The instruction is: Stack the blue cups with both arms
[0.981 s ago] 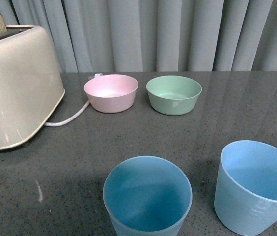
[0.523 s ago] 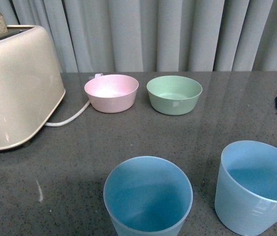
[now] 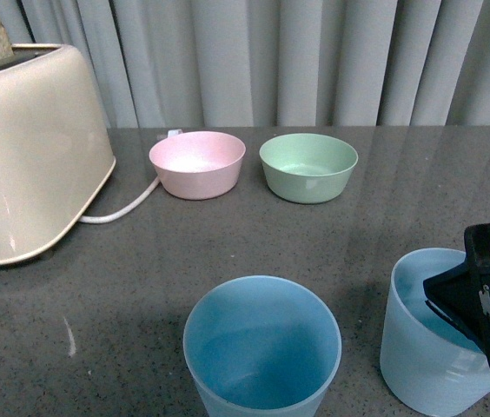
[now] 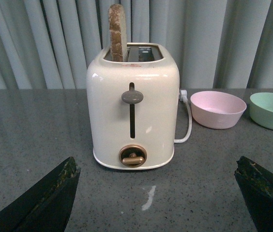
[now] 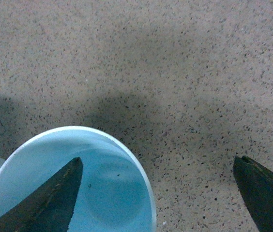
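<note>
Table (image 3: 228, 252): dark grey speckled stone look, smooth, faintly reflective.
Near blue cup (image 3: 261, 347), right blue cup (image 3: 414, 365): light blue plastic, matt, smooth, slightly translucent at the rim.
Pink bowl (image 3: 197, 165), green bowl (image 3: 307, 168): pastel plastic, smooth, soft satin sheen.
Toaster (image 4: 132, 106): cream shell, glossy, smooth; grey matt lever (image 4: 132, 96); copper-toned metallic knob (image 4: 132, 156).
Bread slice (image 4: 117, 31): rough, porous, dry.
Cord (image 3: 123, 208): white, smooth.
Curtain (image 3: 314, 61): grey cloth, matt, pleated.
Left end effector (image 4: 157, 164), right end effector (image 5: 157, 162): black, matt; finger edges on the left one scuffed and rough.
</note>
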Motion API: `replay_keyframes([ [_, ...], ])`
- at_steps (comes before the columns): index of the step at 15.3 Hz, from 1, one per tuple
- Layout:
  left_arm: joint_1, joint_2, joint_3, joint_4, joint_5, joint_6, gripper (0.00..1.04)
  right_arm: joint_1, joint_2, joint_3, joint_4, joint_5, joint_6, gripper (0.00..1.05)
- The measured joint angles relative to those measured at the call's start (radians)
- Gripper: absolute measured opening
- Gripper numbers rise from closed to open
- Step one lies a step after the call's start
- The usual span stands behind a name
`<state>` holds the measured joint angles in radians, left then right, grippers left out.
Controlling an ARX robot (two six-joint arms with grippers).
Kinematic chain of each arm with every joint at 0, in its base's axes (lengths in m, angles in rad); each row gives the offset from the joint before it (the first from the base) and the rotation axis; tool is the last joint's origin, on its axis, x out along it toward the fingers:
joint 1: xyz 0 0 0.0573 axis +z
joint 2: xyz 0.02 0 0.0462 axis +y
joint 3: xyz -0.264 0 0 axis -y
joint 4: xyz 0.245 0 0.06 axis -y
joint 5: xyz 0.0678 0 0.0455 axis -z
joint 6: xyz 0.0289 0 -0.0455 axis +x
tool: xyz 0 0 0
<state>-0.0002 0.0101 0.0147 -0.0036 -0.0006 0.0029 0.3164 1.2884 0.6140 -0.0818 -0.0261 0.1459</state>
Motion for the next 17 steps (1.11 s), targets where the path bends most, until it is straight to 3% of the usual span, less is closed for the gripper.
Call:
replay_keyframes([
  [2,0.000,0.000,0.000,0.000,0.000,0.000,0.98,0.013,0.006,0.004,-0.006,0.007,0.022,0.73],
  [4,0.000,0.000,0.000,0.000,0.000,0.000,0.98,0.016,0.005,0.053,-0.062,0.006,0.076,0.04],
  [12,0.000,0.000,0.000,0.000,0.000,0.000,0.98,0.005,-0.142,0.177,-0.139,-0.033,0.119,0.02],
  [17,0.000,0.000,0.000,0.000,0.000,0.000,0.98,0.196,-0.176,0.244,-0.175,-0.076,0.142,0.02],
])
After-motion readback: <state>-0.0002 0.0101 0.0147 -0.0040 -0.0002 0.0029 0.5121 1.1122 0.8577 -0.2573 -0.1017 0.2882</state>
